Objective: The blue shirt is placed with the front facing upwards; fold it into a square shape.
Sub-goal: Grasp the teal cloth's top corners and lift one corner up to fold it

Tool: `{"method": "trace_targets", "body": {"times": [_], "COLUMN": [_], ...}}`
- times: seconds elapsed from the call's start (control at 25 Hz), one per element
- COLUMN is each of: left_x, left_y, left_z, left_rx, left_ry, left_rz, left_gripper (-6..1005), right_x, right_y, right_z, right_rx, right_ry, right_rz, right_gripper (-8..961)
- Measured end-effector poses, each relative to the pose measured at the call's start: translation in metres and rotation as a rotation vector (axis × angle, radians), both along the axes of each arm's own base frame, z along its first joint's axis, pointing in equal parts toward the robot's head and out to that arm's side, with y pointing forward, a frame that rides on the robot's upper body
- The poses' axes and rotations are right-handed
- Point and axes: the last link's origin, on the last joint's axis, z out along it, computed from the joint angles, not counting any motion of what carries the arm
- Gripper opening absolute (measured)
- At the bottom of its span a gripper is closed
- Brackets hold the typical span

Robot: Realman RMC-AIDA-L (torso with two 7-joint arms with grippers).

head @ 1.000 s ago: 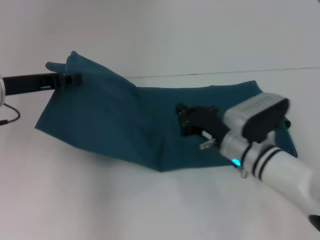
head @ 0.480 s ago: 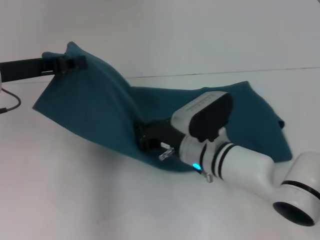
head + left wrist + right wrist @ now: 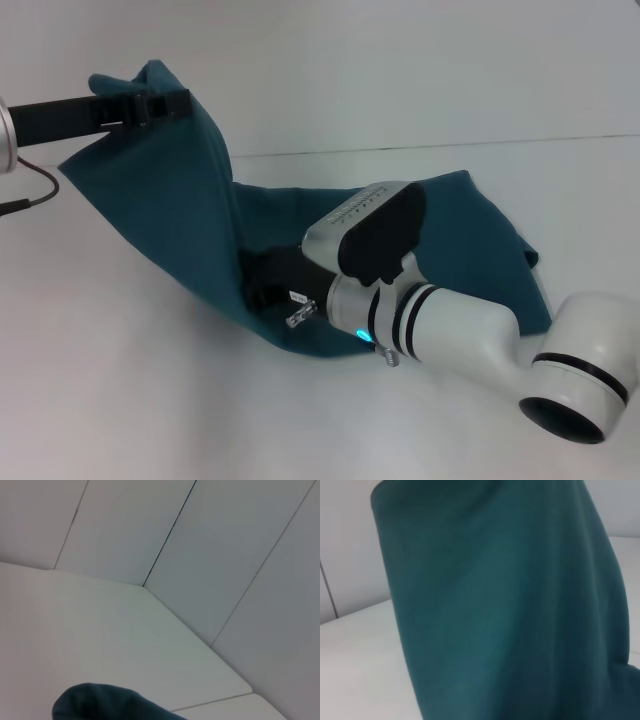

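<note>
White table underneath everything. Blue shirt draped across its far half, left end hoisted off the surface into a tent, right end lying flat and rumpled near the table's right side. Right gripper low at the shirt's near fold, dark fingers against the cloth just above the table. Left gripper raised well above the table, clamped narrow on the shirt's lifted top edge.

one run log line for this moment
left end effector: holds shirt edge raised | right end effector: low at shirt's front fold | fold unfinished
</note>
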Motion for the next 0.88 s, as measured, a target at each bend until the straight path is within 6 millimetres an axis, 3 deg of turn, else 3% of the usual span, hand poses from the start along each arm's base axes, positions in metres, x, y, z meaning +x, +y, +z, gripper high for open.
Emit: {"method": "trace_targets", "body": {"times": [0.12,0.32,0.48,0.6,0.88], "left_x": [-0.001,-0.003,0.0,0.002,0.005], "left_y": [0.0,-0.002,-0.002,-0.003,-0.003], "left_z": [-0.001,0.002,0.002,0.002,0.001], "left_rx": [0.001,0.002,0.002,0.002,0.002], "left_ry": [-0.003,-0.004,-0.019,-0.038,-0.047], "left_rz": [0.005,0.005,-0.004,-0.011,-0.019], "left_gripper": [60,60,60,60,59], "right_x": [0.012,0.051,0.066,0.058,0.019], "right_y": [-0.001,-0.009,-0.004,0.005,0.019], "right_z": [0.008,0.041,0.049,0.044,0.024], "right_rx": [0.035,0.207,0.253,0.228,0.129], "right_ry": [0.049,0.222,0.219,0.177,0.093], "right_rz": [-0.035,-0.127,-0.195,-0.197,-0.144], "right_gripper": [30,30,30,30,30]}}
